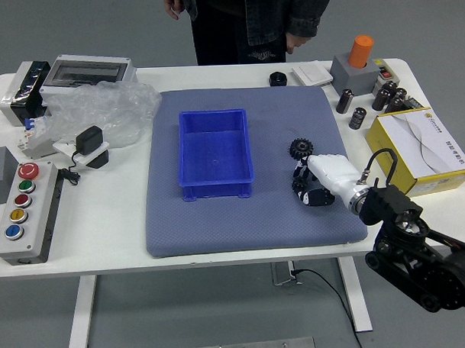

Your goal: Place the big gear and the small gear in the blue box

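My right hand (309, 185), white-backed with black parts, reaches low over the right side of the grey-blue mat; whether it grips something cannot be made out. A black toothed gear (300, 148) lies on the mat just beyond the hand, close to it. A second gear can be picked out, partly under the hand's fingers; the hand covers part of the mat, and dark shapes there blend with it. The blue box (214, 148) stands on the mat left of the hand, its inside showing no gear. My left hand is out of view.
Right of the mat stand a yellow box (422, 148), small black cylinders (357, 118) and a grey block with an orange knob (360, 52). A button panel (26, 215) and plastic wrap (100, 110) lie left. A person stands at the far side, hands lowered, touching nothing here.
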Robot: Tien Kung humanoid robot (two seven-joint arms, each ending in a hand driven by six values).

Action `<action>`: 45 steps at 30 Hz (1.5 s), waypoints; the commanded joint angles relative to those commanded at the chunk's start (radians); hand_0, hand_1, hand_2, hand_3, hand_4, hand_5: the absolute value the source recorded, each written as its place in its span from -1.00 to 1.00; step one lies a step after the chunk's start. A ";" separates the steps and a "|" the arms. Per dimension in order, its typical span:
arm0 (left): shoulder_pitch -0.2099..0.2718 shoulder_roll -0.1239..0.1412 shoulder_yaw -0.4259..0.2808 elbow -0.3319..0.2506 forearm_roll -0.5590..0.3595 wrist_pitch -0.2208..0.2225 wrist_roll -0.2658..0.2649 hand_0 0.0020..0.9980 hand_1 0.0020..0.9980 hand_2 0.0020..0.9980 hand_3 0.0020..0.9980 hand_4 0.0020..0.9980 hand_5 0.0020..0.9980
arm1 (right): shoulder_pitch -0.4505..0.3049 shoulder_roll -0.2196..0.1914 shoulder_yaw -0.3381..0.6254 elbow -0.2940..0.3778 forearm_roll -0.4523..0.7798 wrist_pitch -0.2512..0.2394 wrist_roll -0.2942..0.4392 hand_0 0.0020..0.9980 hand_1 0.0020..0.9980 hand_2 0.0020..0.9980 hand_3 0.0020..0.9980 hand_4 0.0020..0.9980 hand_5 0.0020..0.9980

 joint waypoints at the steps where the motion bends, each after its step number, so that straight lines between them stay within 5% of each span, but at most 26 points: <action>1: 0.000 0.000 0.000 0.000 0.000 0.000 0.000 0.47 0.37 0.46 0.45 -0.09 -0.98 | 0.000 0.000 0.000 0.000 0.000 -0.003 0.001 0.32 0.00 0.05 0.11 0.30 -0.83; 34: 0.000 -0.001 -0.003 0.000 0.004 0.000 0.000 0.47 0.37 0.46 0.45 -0.09 -0.98 | -0.001 -0.009 0.063 0.052 0.014 -0.022 -0.002 0.37 0.01 0.04 0.13 0.30 -0.94; 35: 0.000 -0.001 -0.003 0.000 0.003 0.000 0.000 0.47 0.37 0.46 0.44 -0.09 -0.98 | -0.001 -0.010 0.064 0.056 0.017 -0.016 -0.006 0.38 0.04 0.09 0.21 0.03 -0.72; 40: 0.000 0.000 -0.003 0.000 0.004 0.000 0.000 0.47 0.37 0.46 0.44 -0.09 -0.98 | 0.004 -0.012 0.072 0.074 0.033 0.029 -0.031 0.38 0.04 0.09 0.21 0.03 -0.72; 41: 0.000 0.000 -0.003 0.000 0.004 0.000 0.000 0.47 0.37 0.46 0.44 -0.09 -0.98 | 0.005 -0.013 0.073 0.075 0.036 0.037 -0.034 0.37 0.10 0.26 0.33 0.24 -0.48; 45: -0.001 0.000 -0.004 0.000 0.005 0.000 0.000 0.47 0.37 0.46 0.44 -0.09 -0.98 | 0.008 -0.012 0.076 0.075 0.047 0.063 -0.044 0.37 0.10 0.26 0.33 0.24 -0.48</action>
